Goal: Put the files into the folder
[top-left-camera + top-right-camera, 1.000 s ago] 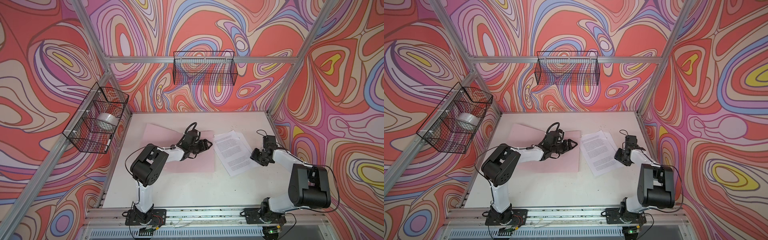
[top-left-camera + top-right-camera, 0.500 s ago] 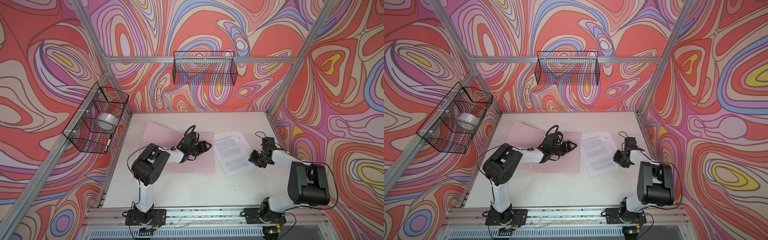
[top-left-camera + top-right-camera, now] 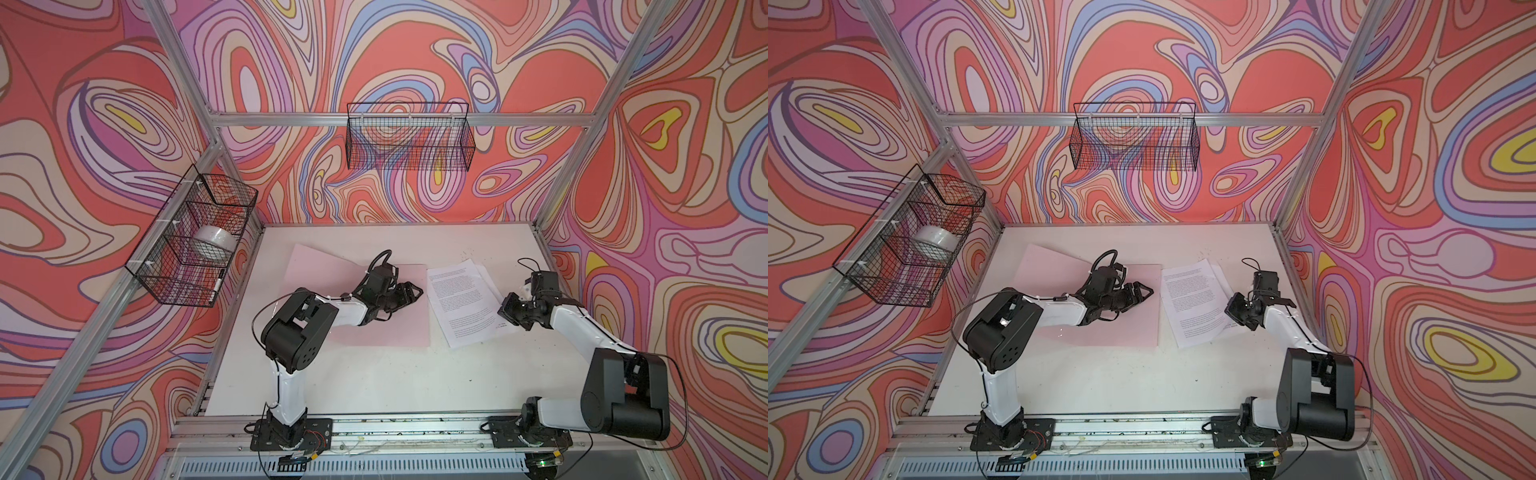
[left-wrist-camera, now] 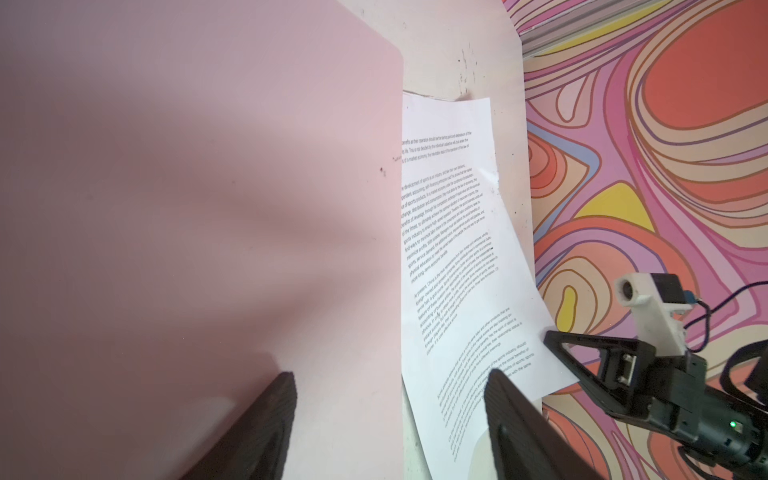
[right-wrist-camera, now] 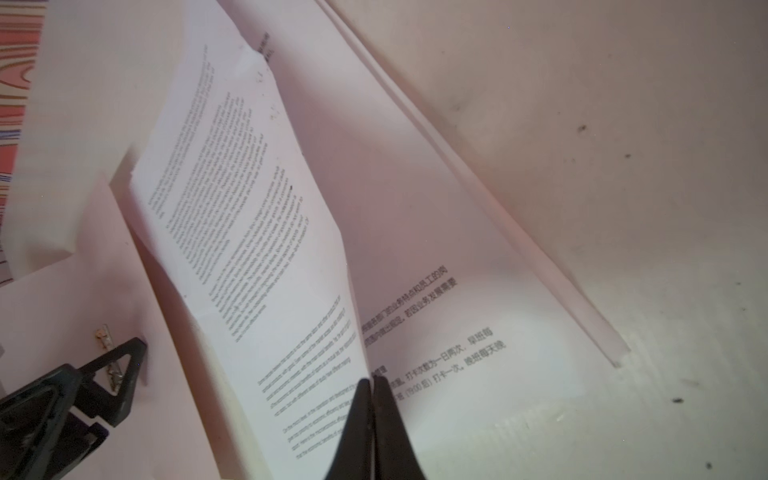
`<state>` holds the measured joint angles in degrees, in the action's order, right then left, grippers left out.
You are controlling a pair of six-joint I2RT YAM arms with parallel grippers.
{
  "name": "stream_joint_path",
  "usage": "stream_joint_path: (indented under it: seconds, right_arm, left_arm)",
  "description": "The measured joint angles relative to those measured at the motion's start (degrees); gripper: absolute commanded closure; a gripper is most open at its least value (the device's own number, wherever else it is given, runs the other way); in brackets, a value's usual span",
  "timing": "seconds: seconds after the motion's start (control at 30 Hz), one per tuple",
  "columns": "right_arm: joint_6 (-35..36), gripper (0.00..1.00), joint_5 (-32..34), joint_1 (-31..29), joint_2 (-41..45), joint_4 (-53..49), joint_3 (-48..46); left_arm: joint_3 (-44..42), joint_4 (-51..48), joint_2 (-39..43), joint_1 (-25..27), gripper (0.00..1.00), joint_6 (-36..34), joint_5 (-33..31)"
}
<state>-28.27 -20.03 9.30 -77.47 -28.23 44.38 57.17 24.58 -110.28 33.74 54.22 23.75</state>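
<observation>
The files lie beside the folder, apparently pinched by the clenched right pincer; left pincer spread.

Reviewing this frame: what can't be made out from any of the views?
- Sheet count in the right gripper: right wrist view, its closed tips cover the pinched edge of the files.
- Middle of the folder: both top views, the left arm covers it.
- Folder surface: left wrist view, blurred.
- White object in the side basket: top views, mesh obscures it.
</observation>
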Motion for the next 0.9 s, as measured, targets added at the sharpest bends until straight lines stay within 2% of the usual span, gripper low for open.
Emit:
stream_joint_path:
  seconds: [0.33, 0.57, 0.67, 0.9]
  right_arm:
    - [-8.2, 1.00, -5.6, 0.0, 7.3, -2.9, 9.6]
    - [-15.1, 1.00, -11.0, -1.5, 7.5, -1.6, 20.9]
    - [-17.0, 1.00, -11.1, -5.5, 5.7, -0.7, 26.7]
    - [-20.6, 1.00, -7.5, -20.3, -1.7, 1.4, 38.8]
  left_arm:
    - [-0.2, -6.2, 12.6, -0.6, 0.28, -1.9, -0.9]
    - [-7.2, -7.7, 20.3, -1.1, 0.28, -2.1, -4.5]
    - [-10.1, -8.1, 20.7, -1.2, 0.28, -1.9, -5.9]
    - [-15.6, -8.8, 22.3, -1.2, 0.28, -1.5, -8.4]
